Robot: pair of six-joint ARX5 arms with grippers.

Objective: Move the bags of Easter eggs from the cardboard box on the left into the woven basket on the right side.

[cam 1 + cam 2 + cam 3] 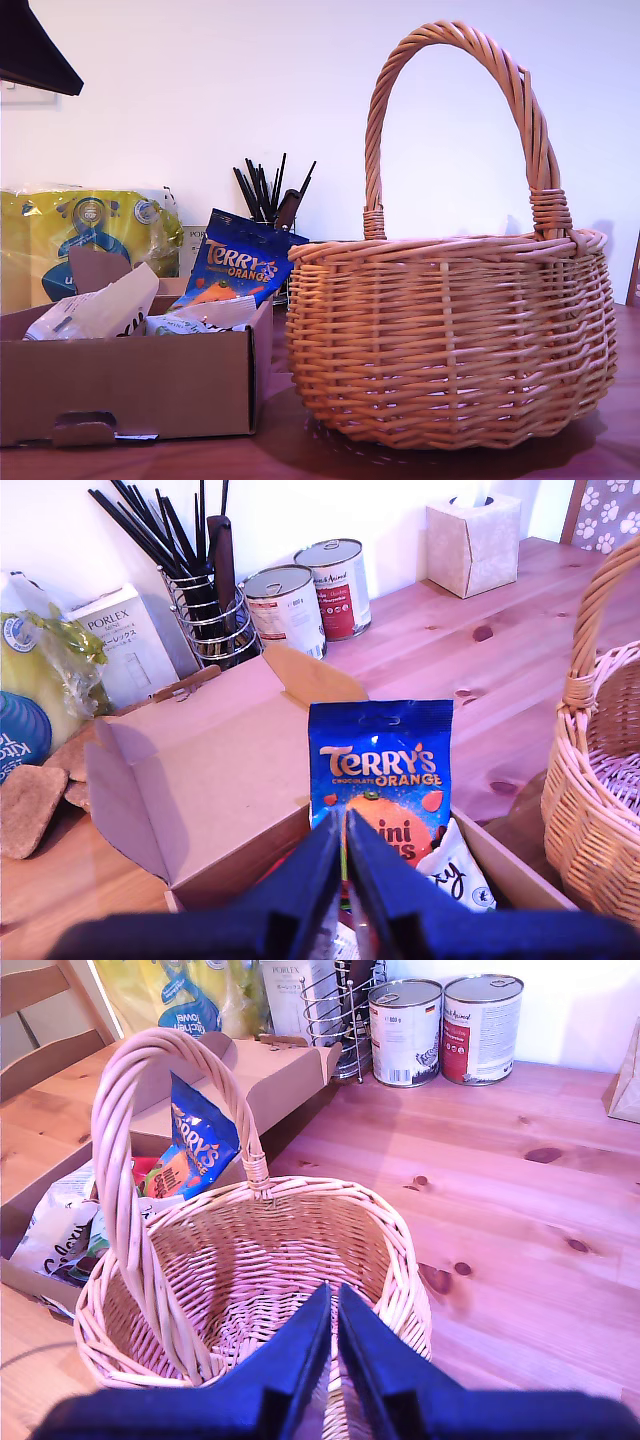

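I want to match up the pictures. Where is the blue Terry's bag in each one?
Exterior view: the blue bag stands upright in the box, just to the exterior view's left of the basket.
First wrist view: the blue bag stands upright in the box, right behind my first tool.
Second wrist view: the blue bag shows through the arch of the basket's handle.
Shared landmark: the basket.

My first pincer [344,880] shows as two dark blue fingers, broad at the base and tapering to narrow tips, with smooth matte faces and a thin pale line along their inner edges. My second pincer [335,1345] looks the same: dark blue, wedge-shaped, plain, no visible screws, cables or markings.
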